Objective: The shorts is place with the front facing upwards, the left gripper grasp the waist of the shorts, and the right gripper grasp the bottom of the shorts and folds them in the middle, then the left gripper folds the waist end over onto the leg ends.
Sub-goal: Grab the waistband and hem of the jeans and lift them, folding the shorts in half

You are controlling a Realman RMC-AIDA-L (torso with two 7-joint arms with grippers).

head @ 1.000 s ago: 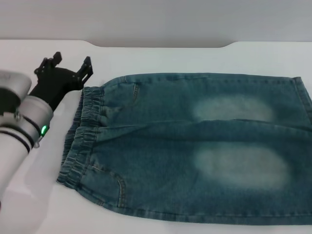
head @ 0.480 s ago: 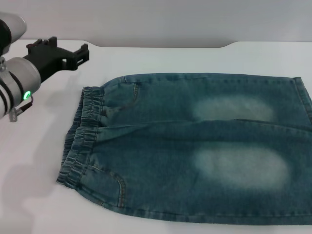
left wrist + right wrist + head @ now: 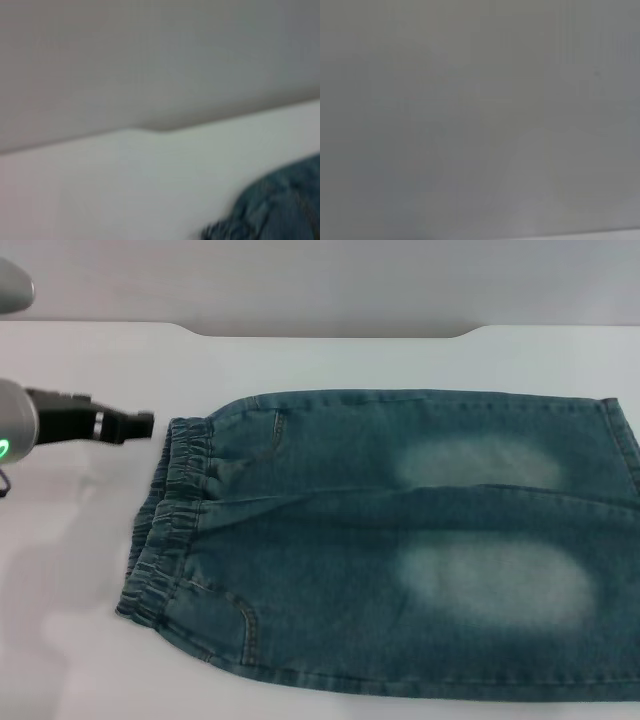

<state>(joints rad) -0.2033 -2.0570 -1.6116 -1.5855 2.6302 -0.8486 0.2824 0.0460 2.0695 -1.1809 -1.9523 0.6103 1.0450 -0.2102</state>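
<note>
Nearest to us in the head view lies the lower long edge of the shorts, which run flat across the white table with their front upward — two pale faded patches show side by side on the legs. The gathered waist sits at our left, puckered and slightly rumpled, with a pocket seam curving just inside it. The leg ends lie at our far right, and only the farther hem shows as a straight stitched edge before the cloth runs out of view.

Farther back and to the left we see the left gripper, held level and pointing toward the waistband's far corner. It is near the cloth but apart from it, with bare table between its tip and the elastic. It holds nothing; seen edge-on, we cannot tell how far its fingers are parted. Behind it the silver arm shows a green light at the view's edge.

The left wrist view catches a corner of the denim on the table, with grey wall beyond. The right gripper is out of sight — its wrist view gives only plain grey.
</note>
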